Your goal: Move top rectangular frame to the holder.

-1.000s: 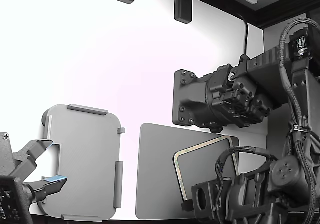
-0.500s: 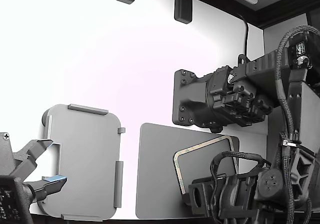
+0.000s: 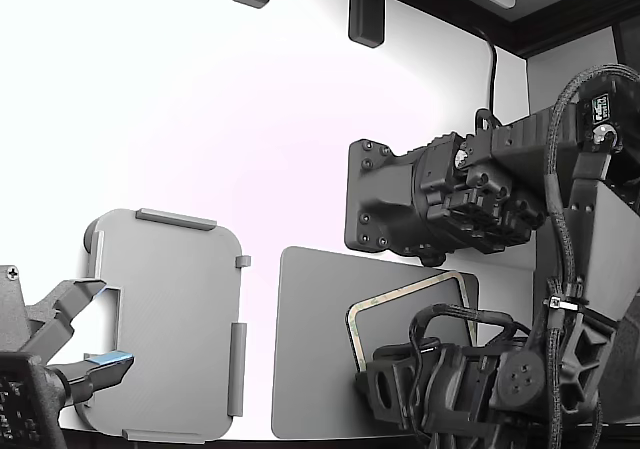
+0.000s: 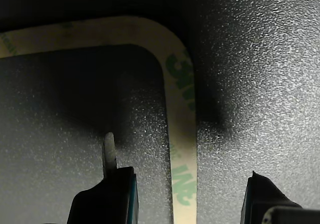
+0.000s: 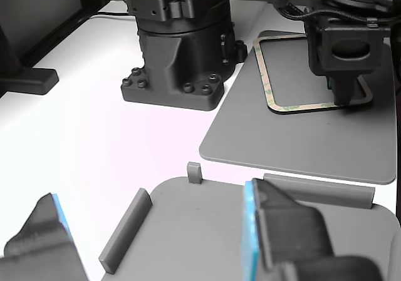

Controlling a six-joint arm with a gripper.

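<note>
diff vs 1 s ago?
The arm carrying the gripper has come lower and shifted toward the exterior view's left, over the frame's edge. In the wrist view the open jaws straddle that strip; nothing grasped yet. Frame, dark mat and holder unchanged.

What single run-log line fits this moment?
phase: approach | gripper: open, astride frame edge | frame: flat on dark mat | holder: empty

Arm bent low at the exterior view's right, wrist pointed down, gripper [image 4: 182, 196] jaws parted, 1 jaw each side, second arm's gripper [image 3: 85, 329] open
</note>
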